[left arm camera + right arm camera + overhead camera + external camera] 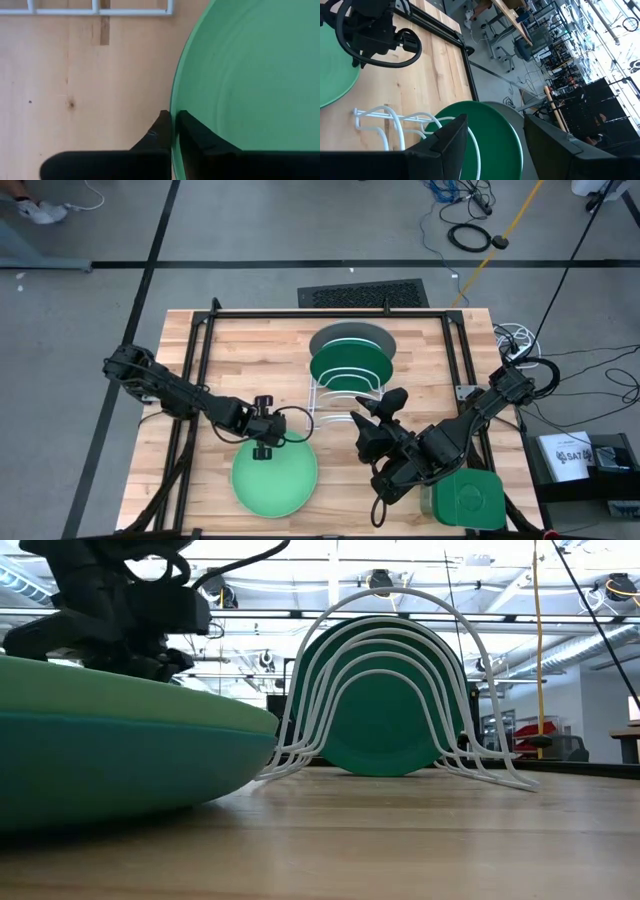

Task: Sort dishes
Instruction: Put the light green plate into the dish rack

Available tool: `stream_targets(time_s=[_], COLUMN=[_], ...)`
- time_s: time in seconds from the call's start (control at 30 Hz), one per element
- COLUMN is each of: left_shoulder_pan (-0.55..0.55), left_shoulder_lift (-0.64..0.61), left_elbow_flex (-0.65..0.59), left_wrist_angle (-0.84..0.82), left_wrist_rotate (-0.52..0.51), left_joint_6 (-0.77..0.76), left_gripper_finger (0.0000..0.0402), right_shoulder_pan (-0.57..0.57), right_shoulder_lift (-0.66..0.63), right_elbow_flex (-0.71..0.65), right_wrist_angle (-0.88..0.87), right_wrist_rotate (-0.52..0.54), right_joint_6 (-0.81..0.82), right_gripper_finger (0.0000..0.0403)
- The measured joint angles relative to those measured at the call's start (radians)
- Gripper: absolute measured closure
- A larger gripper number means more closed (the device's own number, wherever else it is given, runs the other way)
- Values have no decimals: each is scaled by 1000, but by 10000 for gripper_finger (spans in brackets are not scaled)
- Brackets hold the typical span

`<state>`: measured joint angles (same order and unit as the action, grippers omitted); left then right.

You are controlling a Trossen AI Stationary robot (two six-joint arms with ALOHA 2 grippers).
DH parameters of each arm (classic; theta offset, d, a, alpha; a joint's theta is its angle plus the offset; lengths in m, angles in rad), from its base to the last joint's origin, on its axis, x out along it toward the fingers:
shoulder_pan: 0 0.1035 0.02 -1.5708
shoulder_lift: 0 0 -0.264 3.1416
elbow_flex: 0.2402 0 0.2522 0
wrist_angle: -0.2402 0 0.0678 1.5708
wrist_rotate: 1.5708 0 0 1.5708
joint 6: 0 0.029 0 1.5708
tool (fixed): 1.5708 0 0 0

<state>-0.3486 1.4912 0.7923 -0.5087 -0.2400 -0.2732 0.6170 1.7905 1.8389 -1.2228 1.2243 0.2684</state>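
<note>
Rim between the jaws: left gripper (266,448) clenched on the far edge of the light green plate (275,478), one finger inside the lip and one outside, as seen close up in the left wrist view (173,132). Plate lying flat on the desk (200,370), near the front edge on the left half, extending from the pinch point toward the front of the desk and away from the white wire rack (345,395). Rack just beyond the same gripper, toward the middle of the desk, so probably a lift, a tilt to upright, and a short carry to an empty slot. Already standing on edge in the rack: dark green plate (347,367), with a grey plate (372,332) behind it at the far end; teal plate (385,730) visible through the hoops in the low view. Right gripper (380,415) hovering beside the rack, nearer its side than the left, jaws released and empty, pointed at the standing plates. Green square lidded container (468,498) at the front right corner, well apart from the action.
</note>
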Motion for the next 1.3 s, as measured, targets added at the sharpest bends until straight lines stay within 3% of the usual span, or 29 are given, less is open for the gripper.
stream_targets(time_s=[0.87,1.3], left_shoulder_pan=[-1,-36], left_shoulder_lift=[1,-10], left_elbow_flex=[254,414], left_wrist_angle=[-128,-307], left_wrist_rotate=[-172,-265], left_joint_6=[186,221], left_gripper_finger=[401,401], right_shoulder_pan=[0,0], right_shoulder_lift=[0,0], right_elbow_flex=[0,0], right_wrist_angle=[0,-1], right_wrist_rotate=[1,0], right_joint_6=[4,7], right_gripper_finger=[216,216])
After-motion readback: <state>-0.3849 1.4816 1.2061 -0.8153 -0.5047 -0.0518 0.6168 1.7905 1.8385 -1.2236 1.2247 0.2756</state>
